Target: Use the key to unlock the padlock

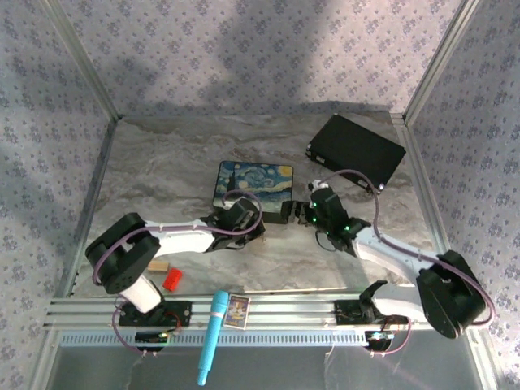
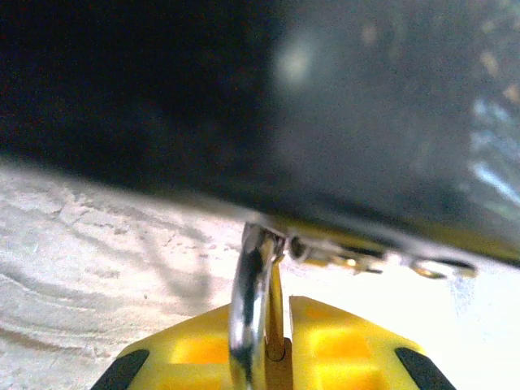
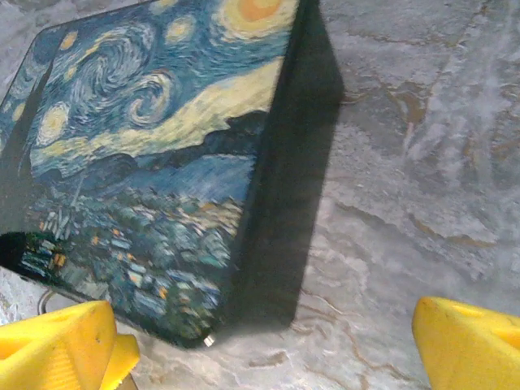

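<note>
From the overhead camera I see the left end effector (image 1: pixel 248 221) at the near edge of the Starry Night box (image 1: pixel 254 183), which lies flat in the middle of the counter (image 1: pixel 162 179). On the left wrist camera its yellow fingers (image 2: pixel 195 353) are pressed together on the padlock (image 2: pixel 250 325). The silvery shackle stands up between the pads, with a thin strip of the brass body beside it. The top of the shackle reaches the dark lower edge of the box. A few small silvery metal bits (image 2: pixel 357 260) sit along that edge, just right of the shackle. They are too blurred for me to tell whether they are the key.

The right end effector (image 1: pixel 313 213) is just right of the box's near right corner. On its wrist camera the two yellow fingers (image 3: pixel 57 349) are spread wide with nothing between them, over bare marble and the box's dark side.

A black case (image 1: pixel 357 150) lies at the far right. A red block (image 1: pixel 172 280) and a tan block (image 1: pixel 157 266) sit near left by the left arm's base. A teal pen-shaped tool (image 1: pixel 213 337) and a small card (image 1: pixel 237 310) rest on the near rail.
</note>
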### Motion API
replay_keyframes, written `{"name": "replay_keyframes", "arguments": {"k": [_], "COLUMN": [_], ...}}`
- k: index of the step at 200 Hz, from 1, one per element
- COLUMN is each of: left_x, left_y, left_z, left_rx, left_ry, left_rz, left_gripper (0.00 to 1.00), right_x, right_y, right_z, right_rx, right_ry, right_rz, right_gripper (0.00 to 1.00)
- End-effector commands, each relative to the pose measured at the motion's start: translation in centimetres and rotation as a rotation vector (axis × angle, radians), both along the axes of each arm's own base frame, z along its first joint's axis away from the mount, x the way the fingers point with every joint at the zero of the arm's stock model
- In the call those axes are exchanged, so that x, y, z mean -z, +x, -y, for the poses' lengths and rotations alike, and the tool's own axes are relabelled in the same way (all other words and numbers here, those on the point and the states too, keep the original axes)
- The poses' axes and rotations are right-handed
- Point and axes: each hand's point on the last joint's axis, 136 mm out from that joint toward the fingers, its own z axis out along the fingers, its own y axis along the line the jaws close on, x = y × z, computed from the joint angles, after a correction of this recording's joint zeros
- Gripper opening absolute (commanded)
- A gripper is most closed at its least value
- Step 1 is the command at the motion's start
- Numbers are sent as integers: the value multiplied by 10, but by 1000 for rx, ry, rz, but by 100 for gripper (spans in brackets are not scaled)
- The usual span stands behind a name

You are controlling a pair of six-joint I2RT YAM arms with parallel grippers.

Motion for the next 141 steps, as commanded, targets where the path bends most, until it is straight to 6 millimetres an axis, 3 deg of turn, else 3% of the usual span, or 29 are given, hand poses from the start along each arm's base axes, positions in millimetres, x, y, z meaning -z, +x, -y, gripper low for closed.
{"name": "replay_keyframes", "arguments": {"k": [1,24,47,77,115,141], "left_x": [31,34,37,40,50,53], "left_y": [-19,-21,-21,-21,-22,-24], "left_z": [-17,-17,-25,-47,-79,-91], "left_rx": [50,58,47,28,-6,-7], "left_ry": [148,164,204,317,467,524], "left_rz": [-75,-82,-84,-73,-61,-53], "left_gripper": [0,0,0,0,7,14], "right_x": [10,20,32,54,77,84], "right_y": [3,13,18,18,14,13], "right_z": [-2,2,1,6,3,4], "right_rx": [1,42,53,72,73,72], "right_ry": [-25,-87,-133,-203,-194,-203], "right_rz": [-98,-156,-202,-258,-315,-331], "right_gripper": [92,79,73,71,70,70]}}
